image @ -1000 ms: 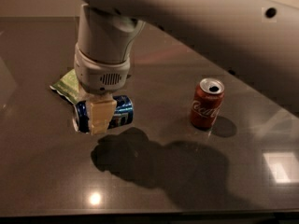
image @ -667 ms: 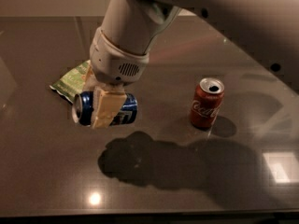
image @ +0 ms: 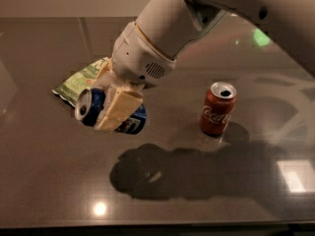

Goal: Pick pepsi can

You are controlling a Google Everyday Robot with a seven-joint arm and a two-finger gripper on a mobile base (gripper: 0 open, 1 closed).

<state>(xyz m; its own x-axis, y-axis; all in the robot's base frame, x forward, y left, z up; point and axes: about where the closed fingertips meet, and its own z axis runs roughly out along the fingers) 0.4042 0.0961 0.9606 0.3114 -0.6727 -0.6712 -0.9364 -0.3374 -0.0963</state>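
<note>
The pepsi can (image: 92, 106) is dark blue with a silver end facing left, lying sideways in the air above the dark table (image: 49, 181). My gripper (image: 115, 109) is shut on the pepsi can, its cream fingers (image: 120, 107) clamped across the can's middle. The can is lifted off the table, and its shadow lies below and to the right. The white arm reaches in from the upper right.
A red Coca-Cola can (image: 218, 108) stands upright on the table to the right. A green snack bag (image: 81, 80) lies flat behind the gripper at the left. A bright light reflection sits at the right edge.
The gripper has risen with the pepsi can held in it, and the arm has swung so it now comes in from the upper right. The red can and green bag have not moved.
</note>
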